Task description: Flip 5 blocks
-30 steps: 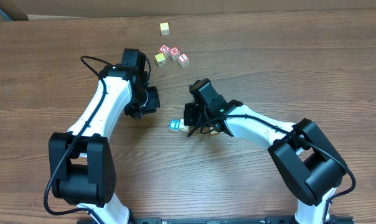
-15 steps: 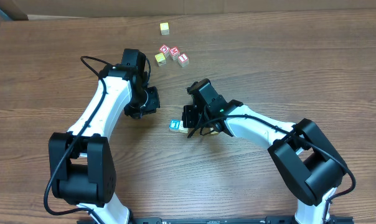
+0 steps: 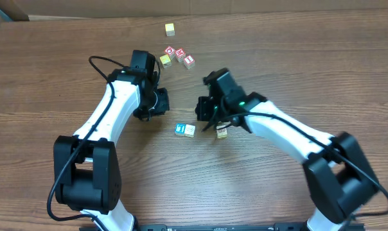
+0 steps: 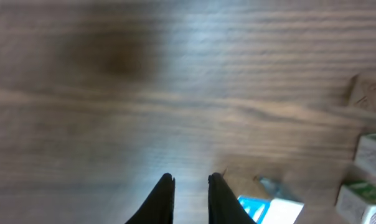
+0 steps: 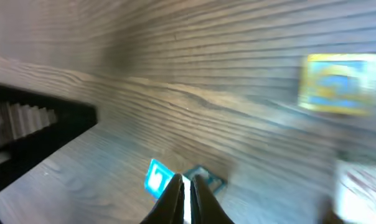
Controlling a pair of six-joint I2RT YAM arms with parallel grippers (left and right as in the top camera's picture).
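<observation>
Right wrist view gives us the right claw [image 5: 185,186] first. Its dark tips are pressed together with nothing we can make out between them, just above the blue-faced block [image 5: 155,177]. That block carries a white mark too blurred to read. At two o'clock from the tips lies the yellow-framed block [image 5: 342,84], its blue print equally unreadable. From overhead, the blue-faced block sits at seven o'clock from this claw, touching the cream block [image 3: 190,130] on its right. The yellow-framed block lies hidden under this claw, apart from that pair. In the left wrist view, the left claw [image 4: 191,183] stands narrow, with only a slim empty gap between its fingers, above bare wood. The blue face shows at four o'clock from its tips. From overhead, this claw is at ten o'clock from the pair of blocks, near but not touching them. At one o'clock from it, the red-lettered cubes [image 3: 180,55] huddle together, their white letters too small for us to read. The lone yellow cube [image 3: 170,29] sits beyond them at twelve o'clock, on the brown wood-grain table [image 3: 277,51].
</observation>
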